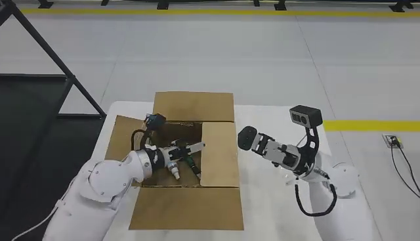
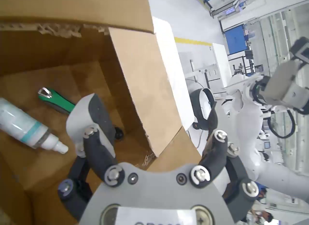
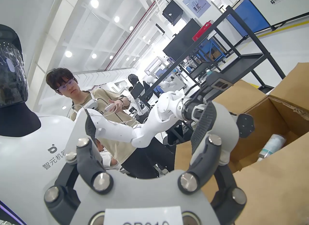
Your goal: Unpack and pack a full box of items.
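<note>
The top camera looks steeply down from above the arms, taking in the table (image 1: 262, 201), the box (image 1: 193, 106) and the floor (image 1: 262, 44) beyond. The left wrist camera sits just behind the left gripper (image 2: 147, 105), close over the box's inside, facing across toward the right arm (image 2: 282, 88). The right wrist camera, behind the right gripper (image 3: 147, 117), tilts upward and faces back the other way — toward the left arm (image 3: 164, 114). All three views share the box.
</note>
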`<act>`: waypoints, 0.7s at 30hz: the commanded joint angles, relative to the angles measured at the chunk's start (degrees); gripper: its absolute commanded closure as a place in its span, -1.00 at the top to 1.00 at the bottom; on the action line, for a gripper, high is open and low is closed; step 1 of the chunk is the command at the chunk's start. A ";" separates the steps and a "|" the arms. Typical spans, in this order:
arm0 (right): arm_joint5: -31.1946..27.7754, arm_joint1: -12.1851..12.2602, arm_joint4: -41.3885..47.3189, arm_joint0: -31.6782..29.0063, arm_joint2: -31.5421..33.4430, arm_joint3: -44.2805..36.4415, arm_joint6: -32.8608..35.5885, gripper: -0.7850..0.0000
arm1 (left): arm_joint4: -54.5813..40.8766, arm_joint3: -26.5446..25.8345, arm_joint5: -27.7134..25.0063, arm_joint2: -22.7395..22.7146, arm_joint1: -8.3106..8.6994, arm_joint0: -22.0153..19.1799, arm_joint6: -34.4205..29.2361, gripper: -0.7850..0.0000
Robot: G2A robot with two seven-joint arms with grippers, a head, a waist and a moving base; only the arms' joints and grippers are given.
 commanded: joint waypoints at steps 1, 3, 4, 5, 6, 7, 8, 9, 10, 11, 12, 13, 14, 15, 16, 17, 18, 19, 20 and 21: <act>0.49 0.61 -0.34 -1.25 0.69 -0.60 0.49 1.00 | -2.15 2.18 2.19 1.80 -0.34 -2.04 -2.97 1.00; 0.49 0.61 -0.34 -1.25 0.69 -0.60 0.49 1.00 | -2.15 2.18 2.19 1.80 -0.34 -2.04 -2.97 1.00; 0.49 0.61 -0.34 -1.25 0.69 -0.60 0.49 1.00 | -2.15 2.18 2.19 1.80 -0.34 -2.04 -2.97 1.00; 0.49 0.61 -0.34 -1.25 0.69 -0.60 0.49 1.00 | -2.15 2.18 2.19 1.80 -0.34 -2.04 -2.97 1.00; 0.49 0.61 -0.34 -1.25 0.69 -0.60 0.49 1.00 | -2.15 2.18 2.19 1.80 -0.34 -2.04 -2.97 1.00; 0.49 0.61 -0.34 -1.25 0.69 -0.60 0.49 1.00 | -2.15 2.18 2.19 1.80 -0.34 -2.04 -2.97 1.00; 0.49 0.61 -0.34 -1.25 0.69 -0.60 0.49 1.00 | -2.15 2.18 2.19 1.80 -0.34 -2.04 -2.97 1.00; 0.49 0.61 -0.34 -1.25 0.69 -0.60 0.49 1.00 | -2.15 2.18 2.19 1.80 -0.34 -2.04 -2.97 1.00; 0.65 0.63 -0.58 -1.52 0.64 -0.84 -0.39 1.00 | -2.56 1.98 1.77 1.98 -0.39 -1.65 -2.65 1.00; 0.73 0.68 -0.98 -1.96 0.27 -1.52 -1.21 1.00 | -2.57 1.99 1.42 2.33 -0.48 -1.32 -1.85 1.00; 0.77 0.76 -0.81 -2.35 -0.25 -2.14 -1.11 1.00 | -2.38 2.16 1.60 2.95 -0.62 -1.28 -1.03 1.00; 0.77 0.89 -0.53 -2.65 -0.50 -2.62 -0.61 1.00 | -2.08 2.40 1.92 3.66 -0.79 -1.45 -0.30 1.00; 0.75 1.07 -0.42 -2.90 -0.52 -3.04 0.16 1.00 | -2.16 2.72 2.21 4.43 -0.98 -1.70 -0.05 1.00; 0.82 1.25 -0.14 -3.17 -0.52 -3.48 0.82 1.00 | -2.34 3.13 2.30 5.13 -1.18 -2.05 0.32 1.00; 1.32 1.45 0.11 -3.43 -0.57 -4.06 1.32 1.00 | -2.55 3.70 2.35 5.82 -1.39 -2.41 0.77 1.00; 1.82 1.69 -0.06 -3.70 -0.60 -4.75 1.83 1.00 | -2.85 4.31 2.37 6.50 -1.62 -2.82 1.23 1.00; 2.24 1.95 -0.29 -4.03 -0.70 -5.55 2.25 1.00 | -3.03 4.84 2.22 7.11 -1.85 -3.28 1.89 1.00; 2.61 2.22 -0.41 -4.40 -0.80 -6.24 2.62 1.00 | -3.71 5.36 2.07 7.56 -2.10 -3.61 2.71 1.00; 2.91 2.50 -0.61 -4.73 -0.88 -6.94 2.92 1.00 | -4.10 5.71 1.78 7.97 -2.30 -3.99 3.16 1.00; 3.14 2.80 -1.00 -5.01 -0.91 -7.55 3.15 1.00 | -4.22 5.86 1.27 8.18 -2.45 -4.37 3.75 1.00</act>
